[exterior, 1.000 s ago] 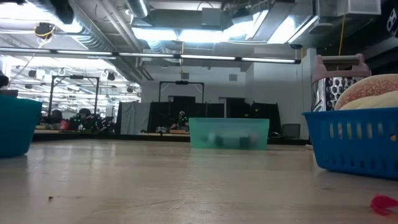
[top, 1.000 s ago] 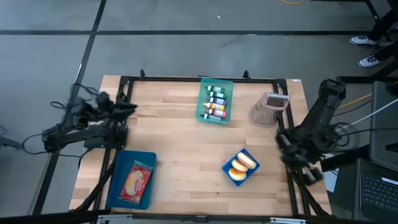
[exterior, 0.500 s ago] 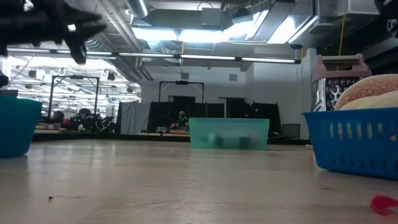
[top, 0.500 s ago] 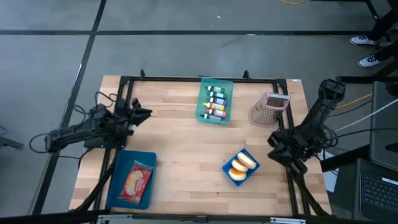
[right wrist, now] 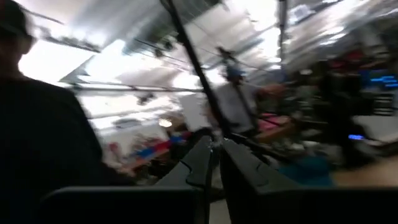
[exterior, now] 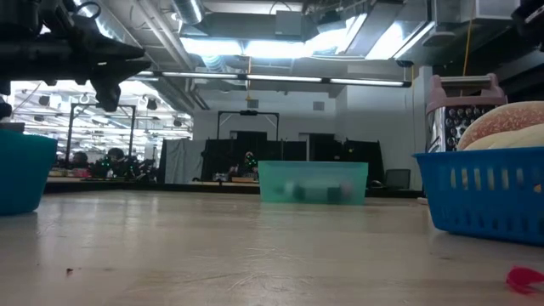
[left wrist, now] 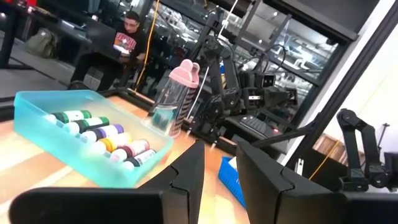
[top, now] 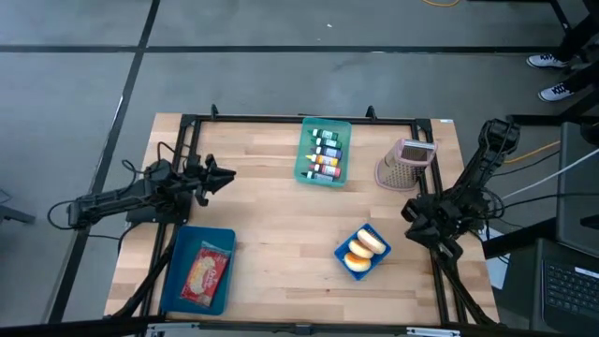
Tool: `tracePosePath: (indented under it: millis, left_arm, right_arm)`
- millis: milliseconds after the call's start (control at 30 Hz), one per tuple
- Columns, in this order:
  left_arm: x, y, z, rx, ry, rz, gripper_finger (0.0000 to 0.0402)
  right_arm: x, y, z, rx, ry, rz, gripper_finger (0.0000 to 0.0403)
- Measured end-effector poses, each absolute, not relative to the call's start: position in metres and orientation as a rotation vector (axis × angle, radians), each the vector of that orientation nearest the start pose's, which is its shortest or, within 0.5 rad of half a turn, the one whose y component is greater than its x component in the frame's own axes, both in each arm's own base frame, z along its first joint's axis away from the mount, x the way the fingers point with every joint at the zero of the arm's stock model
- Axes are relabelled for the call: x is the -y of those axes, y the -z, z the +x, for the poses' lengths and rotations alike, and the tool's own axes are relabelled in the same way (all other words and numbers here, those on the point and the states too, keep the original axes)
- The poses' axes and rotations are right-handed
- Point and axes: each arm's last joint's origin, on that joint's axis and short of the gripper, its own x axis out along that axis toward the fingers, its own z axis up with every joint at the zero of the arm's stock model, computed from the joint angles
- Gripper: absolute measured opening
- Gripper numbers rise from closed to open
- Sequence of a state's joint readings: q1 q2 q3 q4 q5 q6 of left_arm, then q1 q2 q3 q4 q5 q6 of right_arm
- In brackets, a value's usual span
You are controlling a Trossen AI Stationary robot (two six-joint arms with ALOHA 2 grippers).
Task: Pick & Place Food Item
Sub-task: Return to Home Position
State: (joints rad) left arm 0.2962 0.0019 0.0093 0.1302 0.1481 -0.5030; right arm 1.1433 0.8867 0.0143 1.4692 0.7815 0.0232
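Three round buns [top: 363, 247] lie in a small blue basket [top: 343, 259] on the table's near right; the low view shows the basket [exterior: 484, 197] close by. A red-and-yellow food packet [top: 204, 273] lies in a blue tray [top: 178, 281] at the near left. My left gripper [top: 227, 174] hovers over the table's left side, pointing right, fingers a little apart with nothing between them [left wrist: 217, 149]. My right gripper [top: 408, 215] hangs at the right edge, above and beside the basket, fingers together [right wrist: 214, 146].
A teal bin [top: 325, 153] of paint bottles stands at the far middle, and a pink-topped metal grater [top: 404, 164] to its right. A black frame [top: 281, 120] runs around the table. Bare wood lies in the middle. A person [left wrist: 127, 34] sits beyond the far edge.
Both arms have come down. My left gripper has sunk and reached in from the left edge toward the table's middle. My right gripper has sunk and shifted a little toward the left, nearer the basket. Nothing on the table has moved.
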Motion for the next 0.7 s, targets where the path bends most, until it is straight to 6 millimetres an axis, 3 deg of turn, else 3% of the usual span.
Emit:
tracePosePath:
  millis: [133,233,467,700]
  left_arm:
    - [-0.024,-0.179,0.093,0.172,-0.109,-0.477,0.0088]
    - [-0.024,-0.179,0.093,0.172,-0.109,-0.478,0.0088]
    - [-0.024,-0.179,0.093,0.171,-0.106,-0.482,0.0088]
    - [-0.022,-0.179,0.093,0.154,-0.044,-0.502,0.0088]
  right_arm:
    - [-0.108,-0.216,0.069,0.420,-0.460,0.566,0.0034]
    - [-0.107,-0.220,0.066,0.468,-0.493,0.507,0.0034]
    - [-0.090,-0.238,0.043,0.591,-0.522,0.512,0.0034]
    - [-0.067,-0.248,0.025,0.580,-0.523,0.617,0.0034]
